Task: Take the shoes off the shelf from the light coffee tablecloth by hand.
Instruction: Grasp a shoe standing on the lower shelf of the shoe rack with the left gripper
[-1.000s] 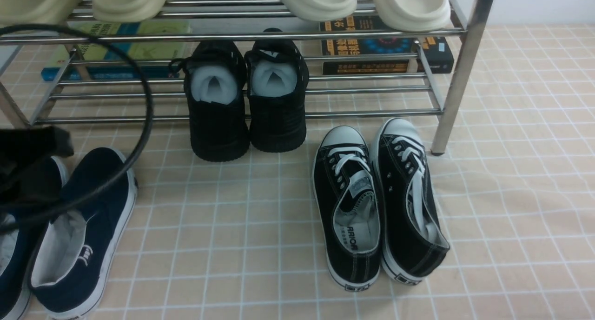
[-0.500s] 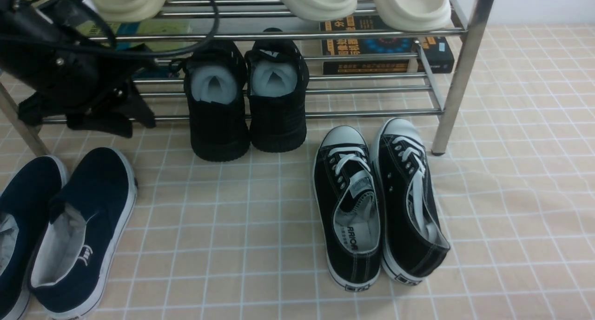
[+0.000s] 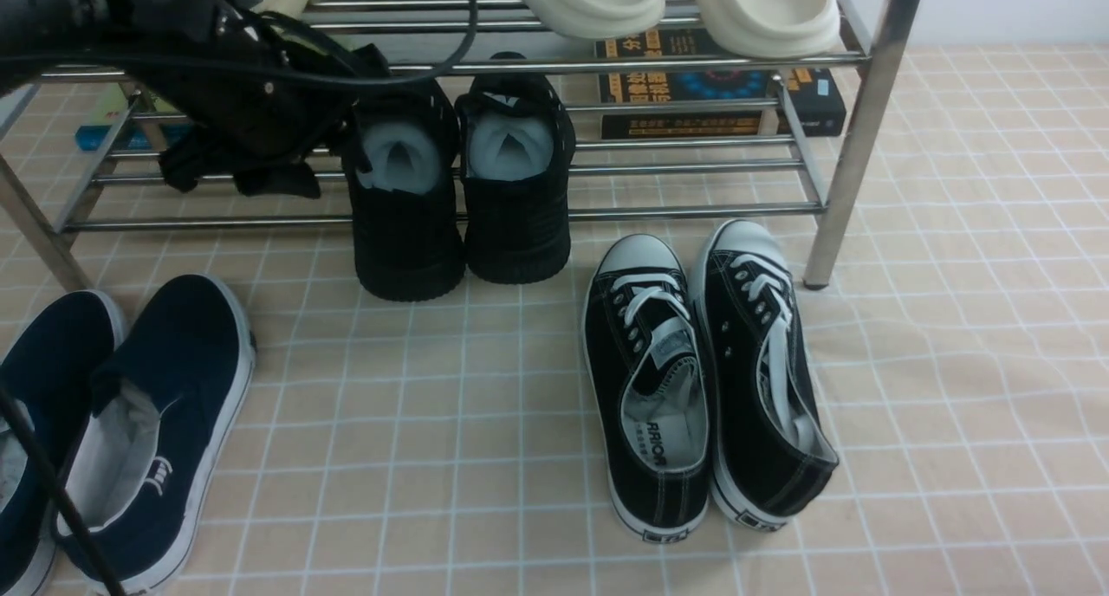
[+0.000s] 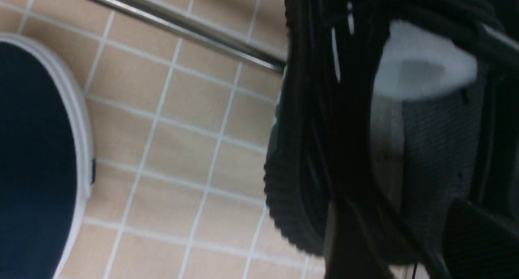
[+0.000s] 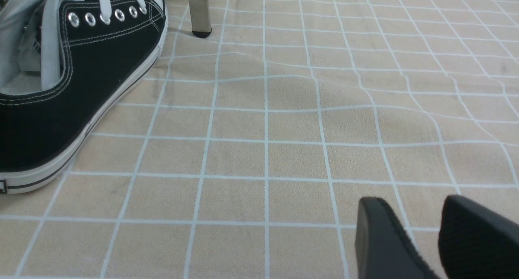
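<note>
Shoes point(image 3: 459, 189): side by side on lowest tier of shelf point(image 3: 693, 210), heels toward robot, long axis running front to back | left gripper point(image 3: 241, 176): jaws apart, empty, just left of the pair, nearer arm | right gripper point(image 5: 417, 238): jaws apart, empty, over tablecloth point(image 5: 284, 129)

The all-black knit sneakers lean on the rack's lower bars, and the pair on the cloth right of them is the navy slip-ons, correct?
Not quite. The front view shows the pair right of the all-black knit sneakers on the tablecloth is black canvas sneakers with white toe caps; the navy slip-ons lie to their left.
</note>
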Available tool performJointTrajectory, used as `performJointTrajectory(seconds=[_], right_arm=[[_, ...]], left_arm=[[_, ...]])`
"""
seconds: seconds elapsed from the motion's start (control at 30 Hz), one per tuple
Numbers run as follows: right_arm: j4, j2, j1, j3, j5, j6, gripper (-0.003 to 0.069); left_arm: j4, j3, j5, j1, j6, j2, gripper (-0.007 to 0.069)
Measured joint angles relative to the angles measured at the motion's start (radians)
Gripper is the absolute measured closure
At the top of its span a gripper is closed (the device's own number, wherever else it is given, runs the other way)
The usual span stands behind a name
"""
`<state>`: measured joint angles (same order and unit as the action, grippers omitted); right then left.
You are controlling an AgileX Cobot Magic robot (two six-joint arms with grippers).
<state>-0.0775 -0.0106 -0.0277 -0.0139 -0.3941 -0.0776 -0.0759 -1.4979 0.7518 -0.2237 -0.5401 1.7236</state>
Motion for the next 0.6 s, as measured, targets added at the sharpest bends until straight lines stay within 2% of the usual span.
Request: performJointTrajectory(seconds=[0.47,0.6], right_arm=[[-0.001,0.0,0.0,0.0,0.0,0.0,0.0418],[-0.001,0.0,0.0,0.0,0.0,0.0,0.0418]], left_arm=[[0.004,0.0,-0.119,-0.001,-0.01,0.113,0.027],[0.004,0.0,-0.135,-0.001,-0.017,0.128,0.0307]])
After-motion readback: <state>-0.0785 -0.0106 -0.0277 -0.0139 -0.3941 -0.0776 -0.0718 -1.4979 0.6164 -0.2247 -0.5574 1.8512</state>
